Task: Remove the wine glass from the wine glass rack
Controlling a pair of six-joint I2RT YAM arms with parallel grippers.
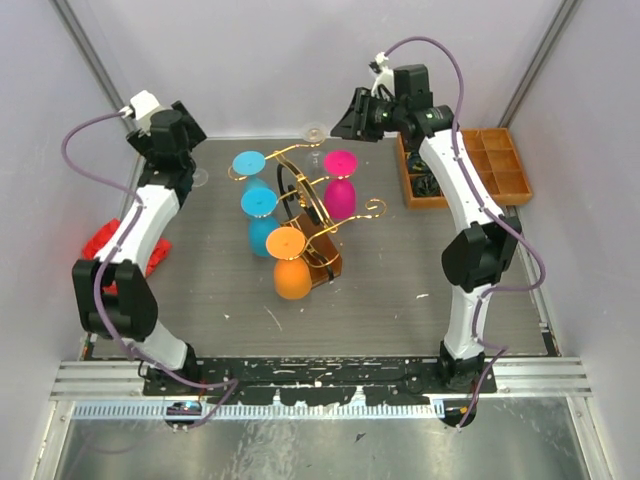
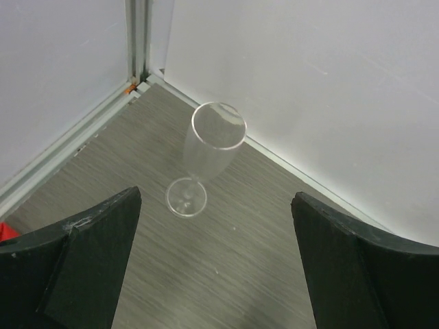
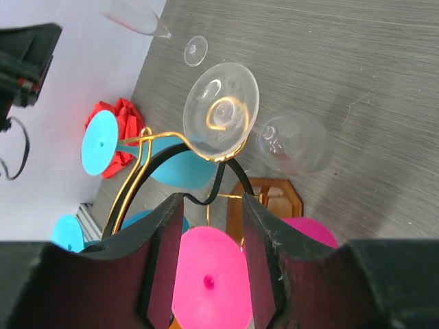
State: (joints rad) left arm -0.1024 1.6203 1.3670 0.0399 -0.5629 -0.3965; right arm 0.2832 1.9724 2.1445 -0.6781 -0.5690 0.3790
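Build: left arm [image 1: 140, 225] and right arm [image 1: 455, 190] have white links, black joints, looping purple cables [image 1: 72, 140]; left hand [image 2: 216, 199] and right hand [image 3: 212, 199] black, edges scuffed.

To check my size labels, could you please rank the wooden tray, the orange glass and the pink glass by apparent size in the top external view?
1. wooden tray: largest, though partly hidden.
2. orange glass and pink glass: near alike. The orange looks slightly bigger, perhaps from nearness, so I leave them unranked.

The wine glass rack [image 1: 318, 240] stands central (tray [image 1: 495, 165] behind, to right).
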